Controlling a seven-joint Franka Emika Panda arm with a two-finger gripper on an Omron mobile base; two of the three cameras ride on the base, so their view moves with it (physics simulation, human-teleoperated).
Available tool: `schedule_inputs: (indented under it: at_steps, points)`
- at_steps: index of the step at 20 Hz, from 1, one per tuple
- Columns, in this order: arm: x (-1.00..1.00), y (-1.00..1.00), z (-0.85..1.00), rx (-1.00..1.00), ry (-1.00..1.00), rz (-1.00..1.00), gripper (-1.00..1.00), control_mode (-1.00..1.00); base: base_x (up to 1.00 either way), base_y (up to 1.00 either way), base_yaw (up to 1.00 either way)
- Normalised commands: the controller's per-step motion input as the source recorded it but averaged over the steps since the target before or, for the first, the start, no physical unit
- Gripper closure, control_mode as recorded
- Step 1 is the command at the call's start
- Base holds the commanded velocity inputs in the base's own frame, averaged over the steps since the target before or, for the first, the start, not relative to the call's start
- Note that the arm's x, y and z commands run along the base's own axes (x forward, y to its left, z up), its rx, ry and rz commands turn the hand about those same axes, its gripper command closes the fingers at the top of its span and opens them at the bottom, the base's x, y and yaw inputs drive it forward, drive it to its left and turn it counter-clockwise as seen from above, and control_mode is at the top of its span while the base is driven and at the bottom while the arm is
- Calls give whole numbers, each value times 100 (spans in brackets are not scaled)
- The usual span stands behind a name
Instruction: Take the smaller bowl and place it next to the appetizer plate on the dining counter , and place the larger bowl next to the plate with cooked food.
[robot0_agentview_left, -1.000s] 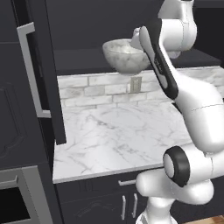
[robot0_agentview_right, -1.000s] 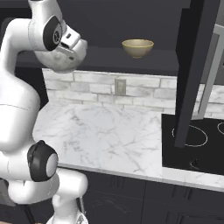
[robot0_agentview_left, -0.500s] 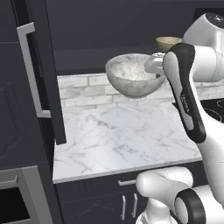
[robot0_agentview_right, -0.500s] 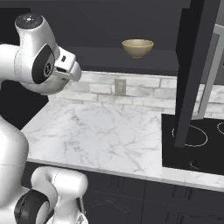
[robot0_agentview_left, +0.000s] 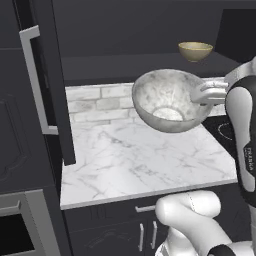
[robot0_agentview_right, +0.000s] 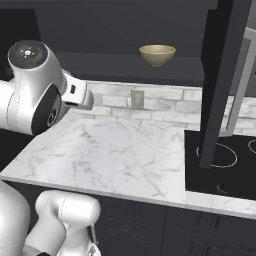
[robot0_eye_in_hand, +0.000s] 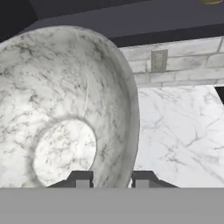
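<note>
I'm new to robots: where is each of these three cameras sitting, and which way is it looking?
Left base view: behind the arm's left, looking forward and down at the wall counter; the arm and its gripper carry the larger bowl.
Right base view: behind its right, same wall counter; arm at left, stovetop at right.
Hand view: on the hand, along the jaws pinching the larger bowl's rim.
Both base views share the smaller bowl on the shelf.

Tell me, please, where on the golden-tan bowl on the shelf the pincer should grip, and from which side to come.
Probably the thin rim. The golden-tan bowl stands upright and open on the dark shelf, its body too wide for the fingers, so one finger goes inside and one outside the wall. Come from the front, slightly above; the back wall blocks the far side. The pincer first must release the marbled bowl.
</note>
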Motion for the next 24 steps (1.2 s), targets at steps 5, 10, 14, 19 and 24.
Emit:
schedule_inputs:
  at_steps: [5,10,14,19,24]
  points:
    - [-48,-15,0,0,-3,11,100,-100,0,0,0]
    - [0,0,0,0,0,0,100,100,-57,0,10]
    - [0,0,0,0,0,0,100,100,-71,0,11]
    - [0,0,0,0,0,0,100,100,-83,7,21]
    - [0,0,0,0,0,0,100,100,-69,16,38]
